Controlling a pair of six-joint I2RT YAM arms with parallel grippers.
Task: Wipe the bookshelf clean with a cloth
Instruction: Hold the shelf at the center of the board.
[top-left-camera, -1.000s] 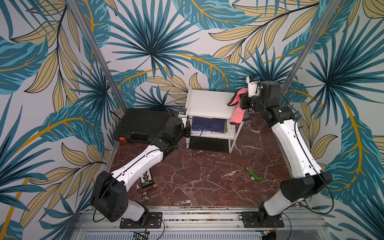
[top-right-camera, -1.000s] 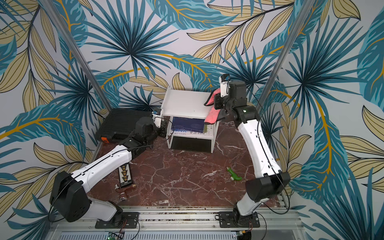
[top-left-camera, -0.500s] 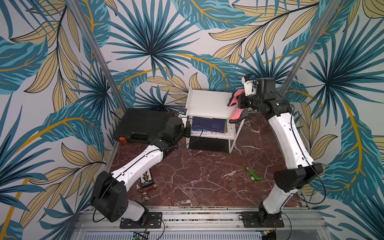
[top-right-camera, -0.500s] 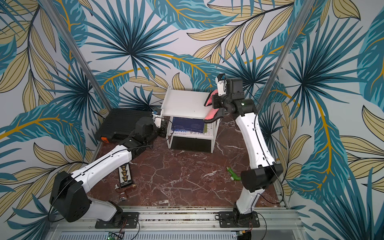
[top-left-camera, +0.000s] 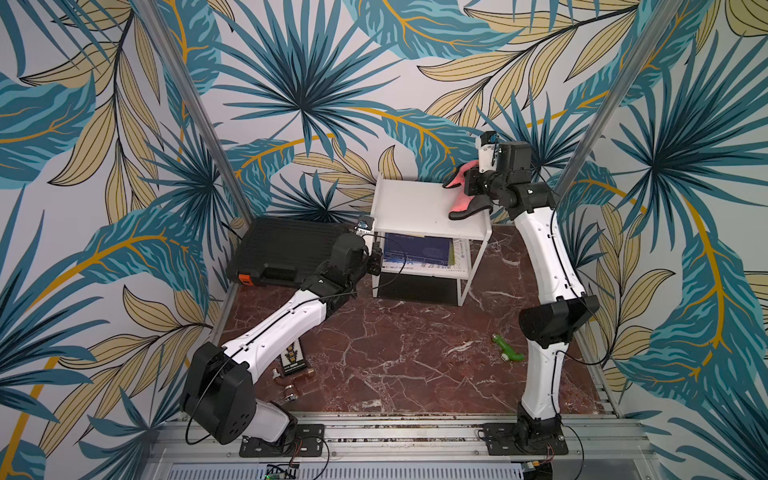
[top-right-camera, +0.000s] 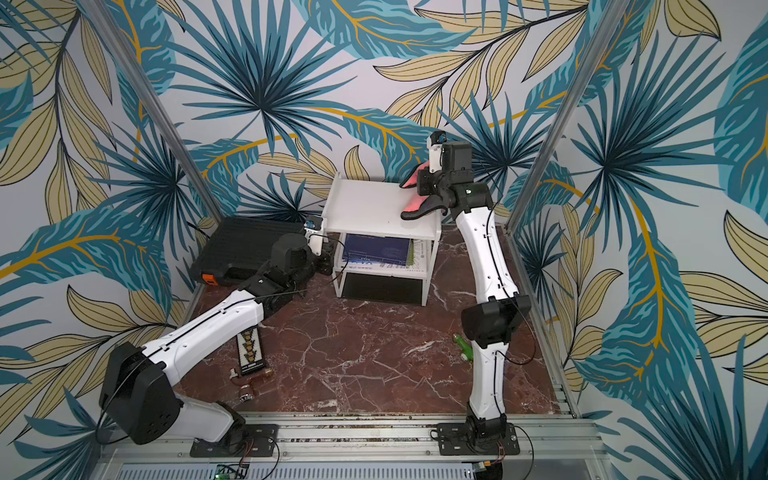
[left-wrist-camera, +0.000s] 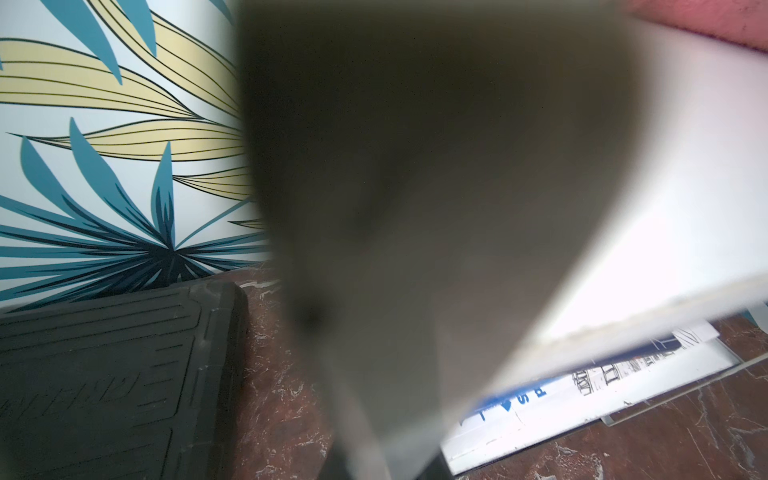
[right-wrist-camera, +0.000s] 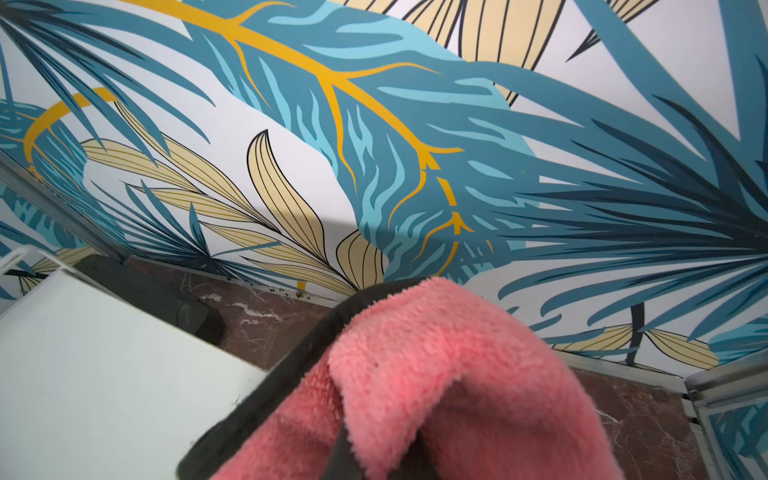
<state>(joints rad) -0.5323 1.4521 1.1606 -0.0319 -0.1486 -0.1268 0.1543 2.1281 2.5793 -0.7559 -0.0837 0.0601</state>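
The bookshelf (top-left-camera: 415, 208) (top-right-camera: 370, 208) is a small white two-tier rack at the back of the marble floor. In the left wrist view its white board (left-wrist-camera: 665, 187) looms close and blurred. The cloth (top-left-camera: 459, 199) (top-right-camera: 413, 201), pink with dark edging, hangs bunched just above the far right part of the top board. My right gripper (top-left-camera: 468, 190) (top-right-camera: 423, 188) is shut on it. The pink folds (right-wrist-camera: 436, 374) hide the jaws in the right wrist view, beside the top board (right-wrist-camera: 104, 374). My left gripper (top-left-camera: 376, 261) (top-right-camera: 328, 258) is shut against the rack's left front post at middle-tier height.
A black ribbed case (top-left-camera: 286, 249) (left-wrist-camera: 104, 374) with an orange latch lies left of the rack. Blue and white papers (top-left-camera: 417, 251) (left-wrist-camera: 582, 395) fill the middle tier. A green object (top-left-camera: 509, 349), a small card (top-left-camera: 295, 359) and metal bits (top-left-camera: 291, 392) lie on the floor.
My right gripper has drawn the cloth from the top board's right edge back and slightly left, and the right elbow has swung inward. The left arm has not moved.
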